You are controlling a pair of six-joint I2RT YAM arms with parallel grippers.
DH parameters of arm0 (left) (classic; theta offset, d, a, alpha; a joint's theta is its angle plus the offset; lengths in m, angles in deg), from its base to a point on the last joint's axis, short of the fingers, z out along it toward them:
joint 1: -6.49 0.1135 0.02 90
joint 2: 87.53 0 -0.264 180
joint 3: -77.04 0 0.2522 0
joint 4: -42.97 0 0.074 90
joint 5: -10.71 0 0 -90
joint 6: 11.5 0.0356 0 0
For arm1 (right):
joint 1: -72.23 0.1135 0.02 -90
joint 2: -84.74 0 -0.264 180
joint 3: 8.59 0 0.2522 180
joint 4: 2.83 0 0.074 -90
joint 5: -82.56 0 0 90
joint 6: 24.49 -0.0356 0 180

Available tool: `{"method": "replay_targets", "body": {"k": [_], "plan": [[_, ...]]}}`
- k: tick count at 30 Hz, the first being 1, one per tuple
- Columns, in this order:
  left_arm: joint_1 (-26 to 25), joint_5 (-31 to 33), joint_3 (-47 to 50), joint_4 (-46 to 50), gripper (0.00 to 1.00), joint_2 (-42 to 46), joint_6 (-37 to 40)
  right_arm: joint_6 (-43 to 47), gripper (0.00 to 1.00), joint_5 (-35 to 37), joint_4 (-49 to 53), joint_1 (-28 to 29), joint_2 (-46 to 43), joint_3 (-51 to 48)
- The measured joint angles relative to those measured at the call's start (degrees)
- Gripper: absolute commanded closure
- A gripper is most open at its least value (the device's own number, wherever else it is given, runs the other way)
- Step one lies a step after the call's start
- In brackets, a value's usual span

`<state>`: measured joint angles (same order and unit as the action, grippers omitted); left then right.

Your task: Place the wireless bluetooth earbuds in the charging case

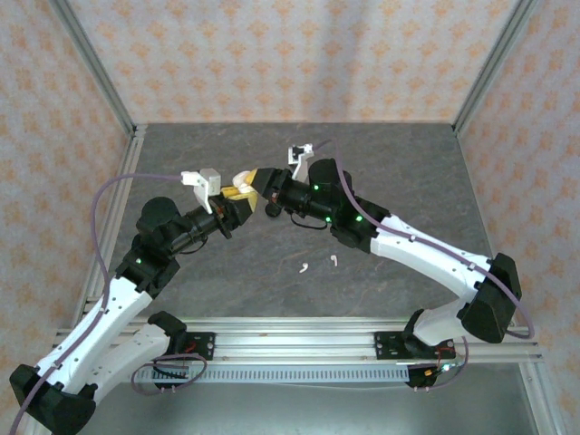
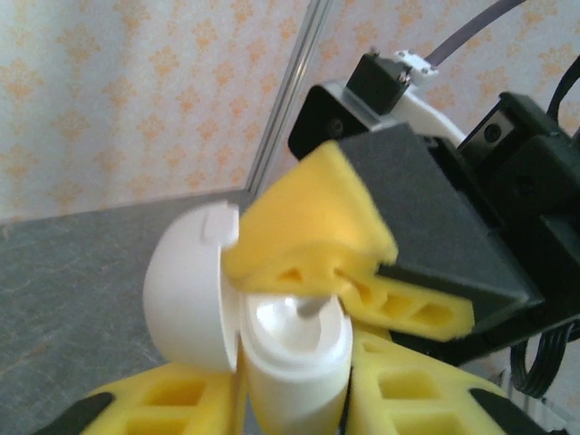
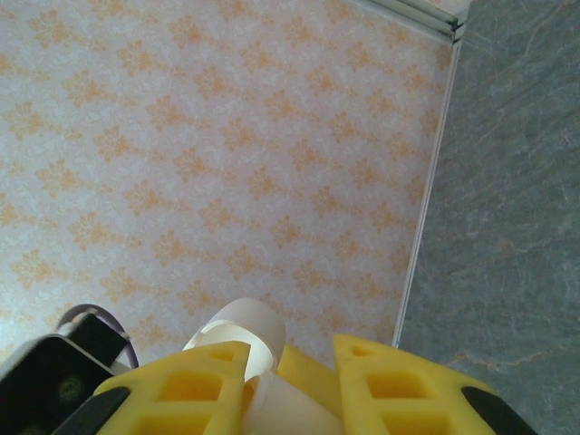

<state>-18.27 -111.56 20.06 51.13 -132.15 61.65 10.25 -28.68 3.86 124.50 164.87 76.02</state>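
The white charging case is held up above the table with its rounded lid swung open to the left. My left gripper is still part open around the case body. My right gripper meets it from the right, one yellow finger lying across the open mouth and the other against the case's right side. In the right wrist view the case fills the gap of the right gripper. Two white earbuds lie on the table, apart from both grippers.
The grey table is walled by patterned panels at the back and both sides, with metal posts at the corners. A rail runs along the near edge by the arm bases.
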Motion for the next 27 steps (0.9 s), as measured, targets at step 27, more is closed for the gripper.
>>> {"method": "replay_targets", "body": {"k": [27], "plan": [[0.0,0.1,3.0,-0.2,1.0,2.3,2.6,0.5,0.45,1.1,1.6,0.2,-3.7,-1.4]]}}
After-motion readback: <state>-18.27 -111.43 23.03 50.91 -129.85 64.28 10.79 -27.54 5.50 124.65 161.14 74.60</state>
